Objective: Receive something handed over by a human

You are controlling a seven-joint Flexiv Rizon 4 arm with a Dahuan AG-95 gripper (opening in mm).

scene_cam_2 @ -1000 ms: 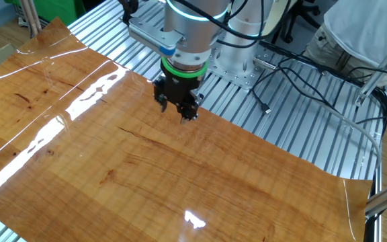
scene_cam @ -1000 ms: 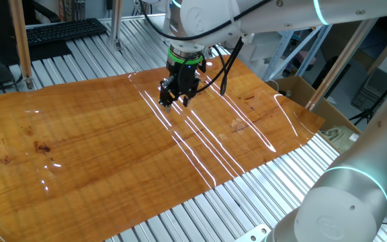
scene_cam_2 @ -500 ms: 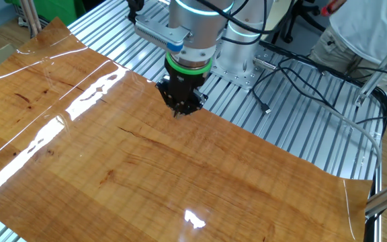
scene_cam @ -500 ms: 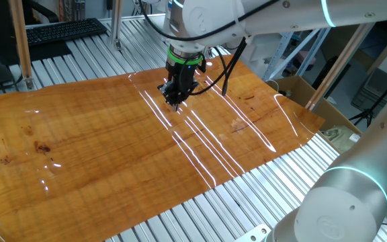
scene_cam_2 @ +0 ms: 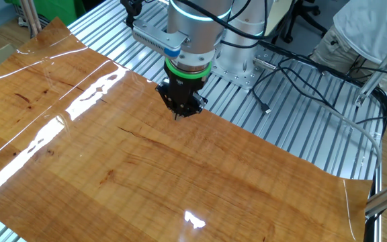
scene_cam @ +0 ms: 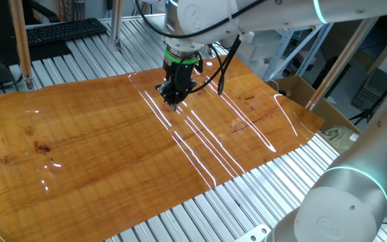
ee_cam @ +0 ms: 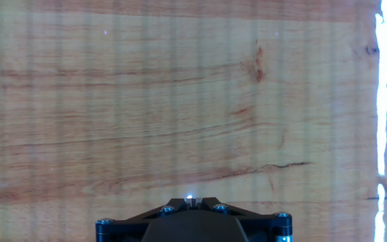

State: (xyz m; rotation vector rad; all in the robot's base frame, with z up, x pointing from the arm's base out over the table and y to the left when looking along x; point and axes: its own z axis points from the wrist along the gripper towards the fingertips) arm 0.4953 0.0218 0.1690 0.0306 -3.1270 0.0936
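Note:
My gripper [scene_cam: 173,103] hangs fingers-down well above the glossy wooden tabletop [scene_cam: 99,148], near its far edge. Its black fingers are pressed together with nothing between them. It also shows in the other fixed view [scene_cam_2: 179,114] over the board's edge by the metal slats. In the hand view the fingertips meet at the bottom centre [ee_cam: 189,199] over bare wood. The red object is not in view. Of the human I see only a white shirt and khaki trousers [scene_cam_2: 371,30] at the top right; no forearm or hand shows.
A keyboard [scene_cam: 62,30] lies at the back left. A cardboard box [scene_cam: 301,91] stands off the table's right end. Cables [scene_cam_2: 294,74] run over the metal slats behind the arm. The lower part of my own grey arm [scene_cam: 345,202] fills the front right corner.
The gripper's fingers were spread one second ago and are now closed together. The hand has shifted slightly. A red spot by the person half a second ago no longer shows.

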